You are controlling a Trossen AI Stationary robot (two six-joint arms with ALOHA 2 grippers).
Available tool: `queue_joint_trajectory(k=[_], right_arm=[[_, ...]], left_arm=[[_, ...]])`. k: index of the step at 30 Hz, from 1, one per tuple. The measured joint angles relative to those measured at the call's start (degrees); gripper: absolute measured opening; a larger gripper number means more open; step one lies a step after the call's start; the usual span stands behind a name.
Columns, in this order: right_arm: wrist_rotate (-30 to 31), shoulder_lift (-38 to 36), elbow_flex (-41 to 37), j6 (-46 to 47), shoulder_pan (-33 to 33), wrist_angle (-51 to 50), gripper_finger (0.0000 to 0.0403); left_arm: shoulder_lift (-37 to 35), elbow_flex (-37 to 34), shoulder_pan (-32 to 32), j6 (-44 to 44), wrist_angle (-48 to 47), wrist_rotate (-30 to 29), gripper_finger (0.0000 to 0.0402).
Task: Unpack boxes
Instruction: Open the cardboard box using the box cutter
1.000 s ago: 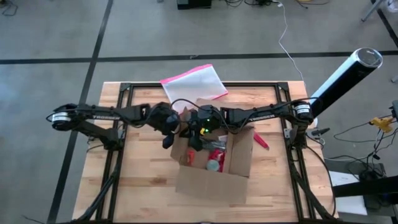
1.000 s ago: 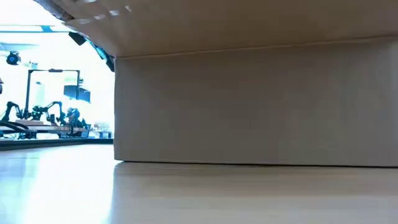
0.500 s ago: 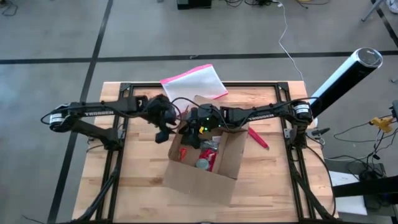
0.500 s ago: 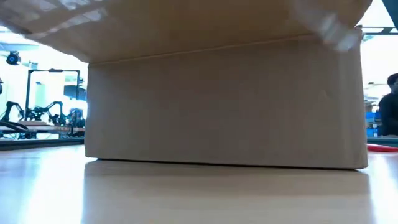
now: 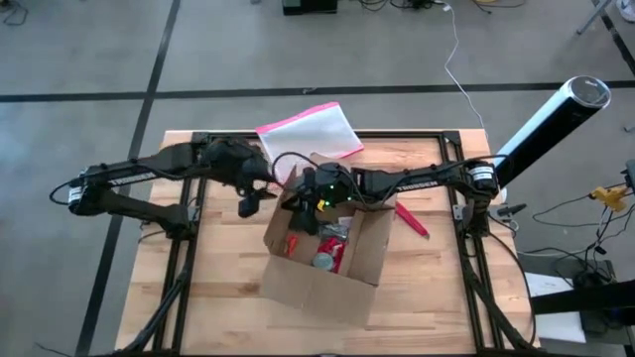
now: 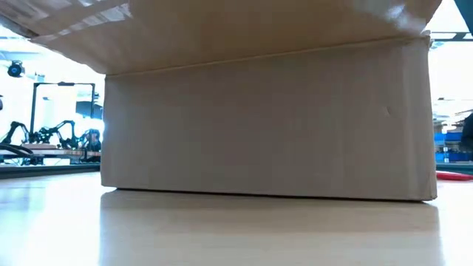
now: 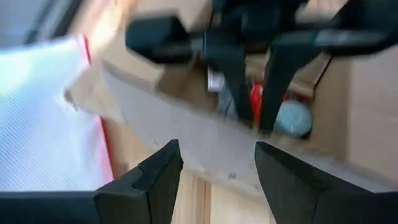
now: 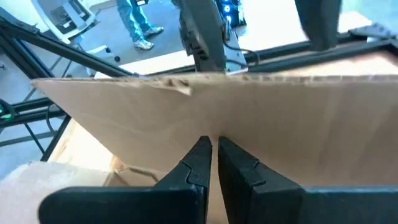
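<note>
Now the right end effector (image 8: 214,163) is over the box (image 5: 322,260) beside the flap, nearly closed and empty; the left end effector (image 7: 217,180) waits beside it, released.

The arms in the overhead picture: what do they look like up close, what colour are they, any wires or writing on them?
Both are slim and black. The left arm and right arm each carry white lettering along the forearm and a silver cap at the shoulder end. A thin black cable loops by the wrists, where small green lights glow. The left gripper and right gripper end in two matte black, blunt fingers.
</note>
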Motion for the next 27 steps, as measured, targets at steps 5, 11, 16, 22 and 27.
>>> queue_joint_trajectory(k=[5, 11, 16, 22, 27], right_arm=[[0.2, 0.0, 0.8, -0.4, -0.6, 0.0, 0.0011], [0.4, 0.0, 0.8, -0.3, -1.6, -0.4, 0.0011], [0.4, 0.0, 0.8, 0.7, -2.0, -0.4, 0.0011], [0.4, 0.0, 0.8, 0.7, -2.3, -0.6, 0.0011], [0.4, 0.0, 0.8, 0.7, -2.4, -0.9, 0.0011]], left_arm=[[-0.4, 2.5, -0.1, 1.5, 0.0, 0.4, 0.0192], [1.4, 2.1, -0.2, 2.2, 1.2, 1.0, 0.0192], [2.9, 2.1, -0.2, 4.4, 3.3, 2.3, 0.0192], [4.1, 2.1, -0.2, 6.5, 4.1, 4.0, 0.0192], [4.8, 1.6, 0.0, 9.7, 0.6, 3.1, 0.0192]])
